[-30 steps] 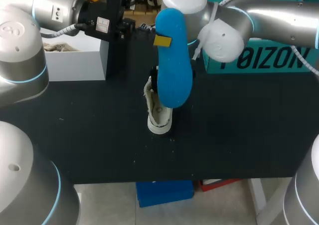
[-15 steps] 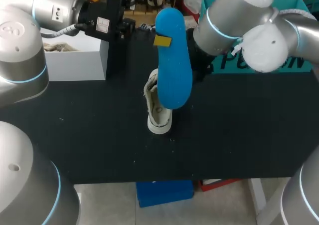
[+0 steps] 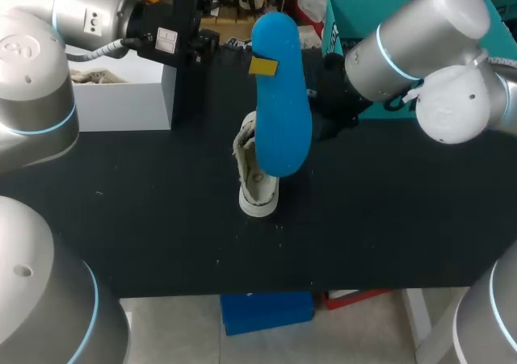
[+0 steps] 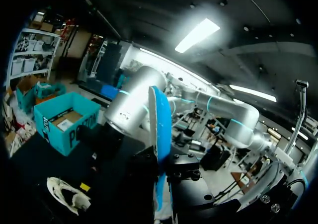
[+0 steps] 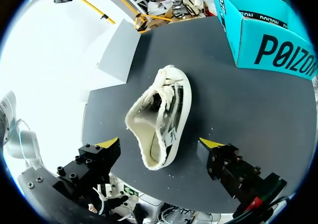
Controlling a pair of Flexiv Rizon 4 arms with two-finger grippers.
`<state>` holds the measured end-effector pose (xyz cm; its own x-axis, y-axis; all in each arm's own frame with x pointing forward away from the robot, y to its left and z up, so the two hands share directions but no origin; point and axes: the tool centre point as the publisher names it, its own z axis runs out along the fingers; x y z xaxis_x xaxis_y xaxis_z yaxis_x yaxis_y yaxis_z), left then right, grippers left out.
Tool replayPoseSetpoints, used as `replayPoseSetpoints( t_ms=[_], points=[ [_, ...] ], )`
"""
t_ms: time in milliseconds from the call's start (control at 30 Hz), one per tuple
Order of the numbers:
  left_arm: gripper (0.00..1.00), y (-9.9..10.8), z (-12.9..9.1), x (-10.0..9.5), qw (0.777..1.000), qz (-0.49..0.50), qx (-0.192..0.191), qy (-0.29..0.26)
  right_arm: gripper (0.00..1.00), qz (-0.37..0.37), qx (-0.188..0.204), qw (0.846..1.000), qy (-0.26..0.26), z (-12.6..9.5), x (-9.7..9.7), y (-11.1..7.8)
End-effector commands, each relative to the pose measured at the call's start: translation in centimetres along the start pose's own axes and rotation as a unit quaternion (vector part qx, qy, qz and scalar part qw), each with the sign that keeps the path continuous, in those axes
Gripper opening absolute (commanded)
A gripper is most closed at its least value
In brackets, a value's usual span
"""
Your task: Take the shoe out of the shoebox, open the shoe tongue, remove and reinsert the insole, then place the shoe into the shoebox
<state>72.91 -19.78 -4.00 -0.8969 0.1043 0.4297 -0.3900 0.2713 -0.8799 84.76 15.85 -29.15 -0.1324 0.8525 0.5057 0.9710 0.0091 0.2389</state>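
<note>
The left tool [image 3: 262, 65] is pinching the blue insole [image 3: 283, 114] near its upper end, with one yellow tip showing on the near face. The insole hangs upright from the tool above the black bench [image 3: 145, 219]. In the left wrist view it shows edge-on, rising straight ahead of the tool.

Below the insole's lower end lies the cream shoe [image 3: 257, 193], resting on the bench. The right tool [image 5: 160, 143] hovers over the shoe with its two yellow tips spread wide and nothing between them. The shoe sits ahead of the tool, framed by the fingers but apart from both, its mouth gaping toward the tool.

The teal shoebox [image 5: 268, 40] stands on the bench beyond the shoe, well apart from it. A white box [image 3: 121, 98] sits under the left arm.
</note>
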Motion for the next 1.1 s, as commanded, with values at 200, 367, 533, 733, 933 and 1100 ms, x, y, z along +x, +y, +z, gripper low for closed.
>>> replayPoseSetpoints(
  t_ms=[200,367,533,733,933,1100],
  points=[
    [0.00,0.1,0.1,0.0,1.000,0.000,0.000,-0.001,1.00,0.043,0.002,0.989,0.144,-1.0,0.4,0.8],
    [0.00,0.1,0.1,0.0,1.000,0.000,0.000,-0.001,1.00,0.056,0.011,0.980,0.192,-1.2,0.9,0.9],
    [0.00,0.1,0.1,0.0,1.000,0.000,0.000,-0.001,1.00,0.066,0.016,0.961,0.269,-1.1,1.8,0.7],
    [0.00,0.1,0.1,0.0,1.000,0.000,0.000,-0.001,1.00,0.073,-0.006,0.946,0.316,-1.8,2.3,1.2],
    [0.00,0.1,0.1,0.0,1.000,0.000,0.000,-0.001,1.00,0.066,-0.029,0.945,0.319,-2.5,2.5,1.7],
    [0.00,0.1,0.1,0.0,1.000,0.000,0.000,-0.001,1.00,0.070,-0.032,0.941,0.331,-2.8,2.5,1.8]
  ],
)
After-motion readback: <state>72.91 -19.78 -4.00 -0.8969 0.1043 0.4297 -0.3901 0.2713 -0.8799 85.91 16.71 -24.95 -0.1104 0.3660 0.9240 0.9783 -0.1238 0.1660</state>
